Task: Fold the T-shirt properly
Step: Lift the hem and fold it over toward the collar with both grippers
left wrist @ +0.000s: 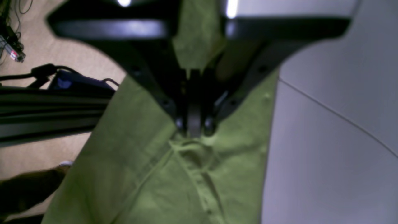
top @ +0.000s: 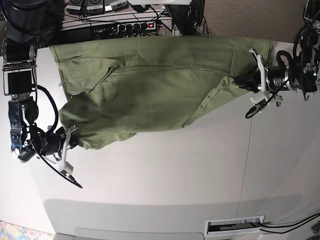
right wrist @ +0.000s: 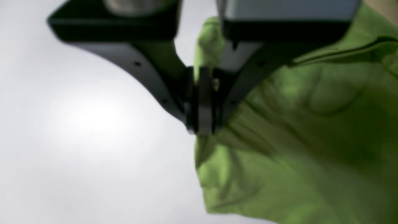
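The sage-green T-shirt [top: 150, 85] lies spread across the far half of the white table [top: 165, 170], partly doubled over itself. My left gripper [top: 243, 81], on the right of the base view, is shut on a bunched edge of the shirt [left wrist: 192, 174]; cloth passes between the jaws in the left wrist view [left wrist: 194, 132]. My right gripper [top: 70, 136], on the left of the base view, is shut on the shirt's near-left corner [right wrist: 279, 149]; in the right wrist view its fingertips [right wrist: 200, 129] pinch the cloth's edge.
Power strips and cables [top: 120, 20] lie behind the table's far edge. A vent slot [top: 235, 226] sits at the near edge. A table seam [top: 246, 165] runs down the right side. A dark rail and beige floor [left wrist: 46, 112] show beyond the shirt.
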### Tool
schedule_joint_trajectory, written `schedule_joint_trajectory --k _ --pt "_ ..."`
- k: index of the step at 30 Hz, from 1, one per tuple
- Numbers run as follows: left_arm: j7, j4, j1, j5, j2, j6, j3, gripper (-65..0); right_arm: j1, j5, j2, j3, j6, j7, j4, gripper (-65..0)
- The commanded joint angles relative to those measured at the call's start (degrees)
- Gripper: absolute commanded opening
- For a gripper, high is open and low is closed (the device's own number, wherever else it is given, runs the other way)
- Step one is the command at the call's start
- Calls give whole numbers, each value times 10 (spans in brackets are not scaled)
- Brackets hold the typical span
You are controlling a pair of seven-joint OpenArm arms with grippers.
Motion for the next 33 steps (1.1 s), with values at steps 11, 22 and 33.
schedule_joint_trajectory --k 11,22,33 --pt "18 12 2 -41 -62 -3 -9 -650 -28 -12 35 5 16 58 50 -650" --pt "49 12 2 -41 -62 -3 -9 -650 -26 -121 35 5 15 180 52 -650" --pt "117 12 2 -86 -66 -3 -9 -650 -35 46 53 5 24 22 93 -650"
